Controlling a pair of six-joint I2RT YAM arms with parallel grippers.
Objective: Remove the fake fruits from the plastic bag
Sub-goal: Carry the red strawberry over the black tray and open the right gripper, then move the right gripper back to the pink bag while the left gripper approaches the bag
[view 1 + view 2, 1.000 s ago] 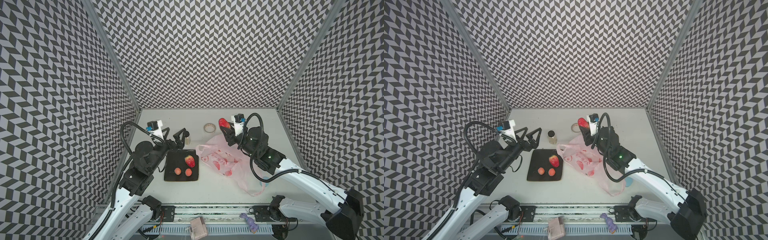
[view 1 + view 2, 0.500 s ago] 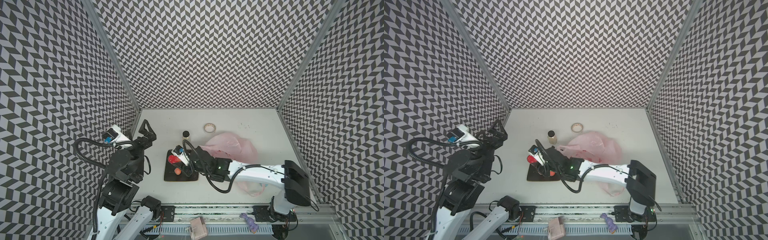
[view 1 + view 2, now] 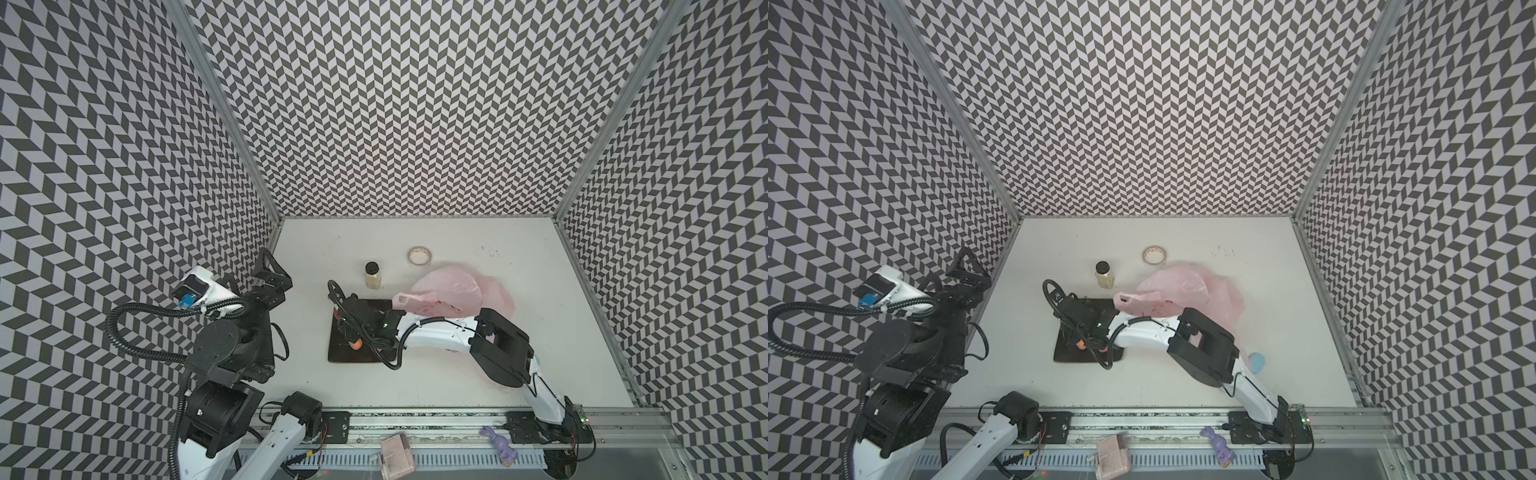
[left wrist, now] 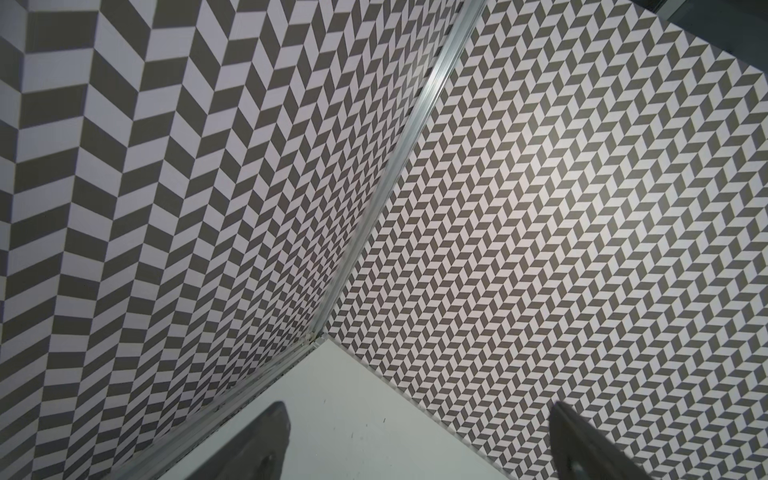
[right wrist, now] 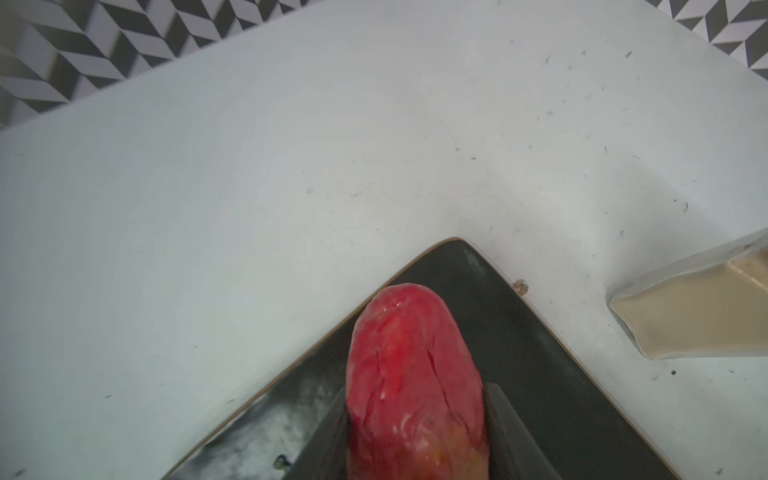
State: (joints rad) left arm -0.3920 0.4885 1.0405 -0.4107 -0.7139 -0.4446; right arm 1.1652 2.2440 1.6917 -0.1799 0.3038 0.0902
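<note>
Right claw [image 5: 415,428] is clenched on a strawberry [image 5: 411,353] over the tray [image 5: 519,332] corner, at the centre of a top view, left of the bag [image 3: 449,291]. The fruit looks light, glossy and slippery, so a hold across its middle seems best. The right arm lies low, stretched leftwards; left claw [image 3: 272,270], at the left edge, stands released.

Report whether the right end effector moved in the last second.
Yes. The right end effector swung left, from beside the tape roll to over the tray, gripping a strawberry.

Plastic bag [image 3: 453,291] right of tray [image 3: 338,354]
</note>
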